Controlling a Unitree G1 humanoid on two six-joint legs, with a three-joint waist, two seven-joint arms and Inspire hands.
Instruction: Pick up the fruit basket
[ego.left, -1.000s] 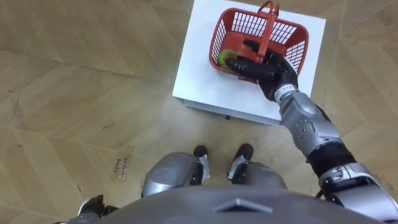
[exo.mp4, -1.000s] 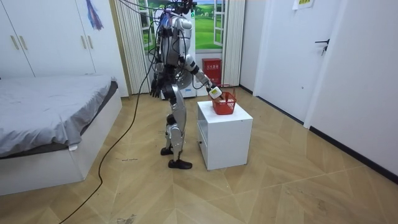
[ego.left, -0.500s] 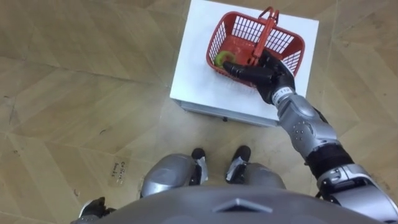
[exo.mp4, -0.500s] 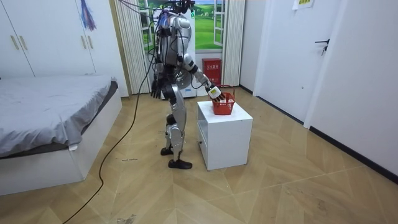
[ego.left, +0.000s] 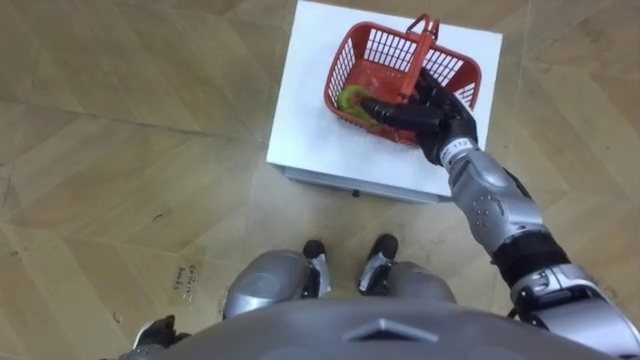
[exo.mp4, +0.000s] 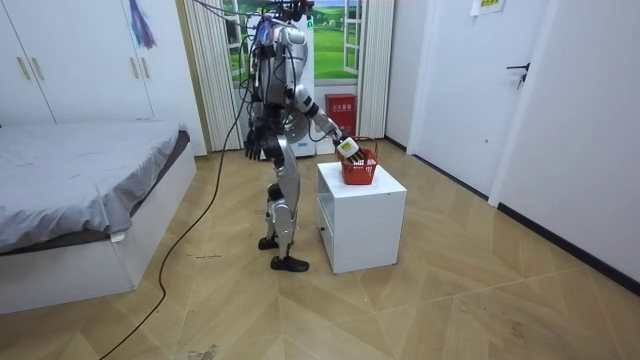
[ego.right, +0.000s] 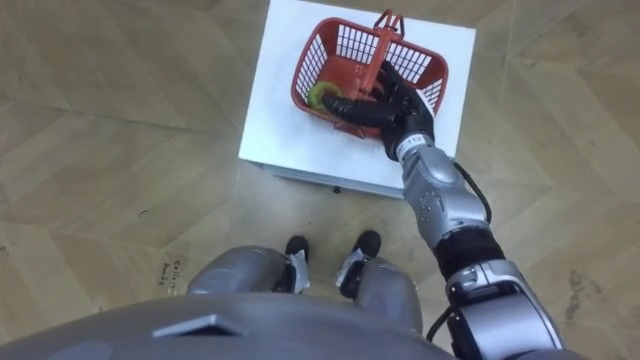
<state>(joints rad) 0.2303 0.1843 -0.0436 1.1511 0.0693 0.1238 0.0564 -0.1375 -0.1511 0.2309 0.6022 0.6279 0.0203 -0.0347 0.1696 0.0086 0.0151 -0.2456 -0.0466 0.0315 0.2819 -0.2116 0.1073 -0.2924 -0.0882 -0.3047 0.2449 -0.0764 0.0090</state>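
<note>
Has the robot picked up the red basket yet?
Not yet. Done: the robot stands at the white cabinet, and its right hand is over the red basket. In hand: straight fingers lie beside the upright handle, not curled round it. Left: grip the handle and lift; the basket sits on the cabinet with a green fruit inside. The left hand hangs by its side.
</note>
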